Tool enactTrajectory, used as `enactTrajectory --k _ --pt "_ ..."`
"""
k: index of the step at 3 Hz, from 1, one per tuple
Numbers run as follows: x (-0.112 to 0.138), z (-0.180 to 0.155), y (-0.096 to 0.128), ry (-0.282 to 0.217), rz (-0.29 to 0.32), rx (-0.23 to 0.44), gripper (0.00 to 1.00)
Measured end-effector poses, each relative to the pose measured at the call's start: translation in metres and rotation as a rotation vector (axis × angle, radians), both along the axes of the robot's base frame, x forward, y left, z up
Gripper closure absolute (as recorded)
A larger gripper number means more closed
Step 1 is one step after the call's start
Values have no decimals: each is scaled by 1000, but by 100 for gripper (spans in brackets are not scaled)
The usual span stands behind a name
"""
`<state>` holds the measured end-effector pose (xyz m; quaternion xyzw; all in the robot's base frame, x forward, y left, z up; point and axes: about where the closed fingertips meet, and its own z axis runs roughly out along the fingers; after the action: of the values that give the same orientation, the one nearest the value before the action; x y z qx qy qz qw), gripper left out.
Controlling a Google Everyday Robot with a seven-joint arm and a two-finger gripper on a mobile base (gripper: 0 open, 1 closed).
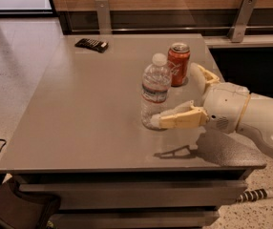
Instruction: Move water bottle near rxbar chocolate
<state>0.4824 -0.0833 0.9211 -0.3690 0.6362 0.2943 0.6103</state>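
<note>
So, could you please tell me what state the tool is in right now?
The tool is open, holding nothing; its near finger sits at the base of the water bottle.

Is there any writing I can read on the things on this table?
On the can: white script, too blurred to read.
On the bottle: a label band, print too small to read.
On the bar: pale markings, unreadable.
On the gripper, open beside the bottle: no writing shows.

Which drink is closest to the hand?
The clear water bottle: the open hand, at its right, has a finger by its base. The red can stands behind.
</note>
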Motion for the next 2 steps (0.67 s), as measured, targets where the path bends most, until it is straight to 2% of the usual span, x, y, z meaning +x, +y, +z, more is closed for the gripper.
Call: enactTrajectory --k 2 --pt "10 -8 21 18 35 68 0"
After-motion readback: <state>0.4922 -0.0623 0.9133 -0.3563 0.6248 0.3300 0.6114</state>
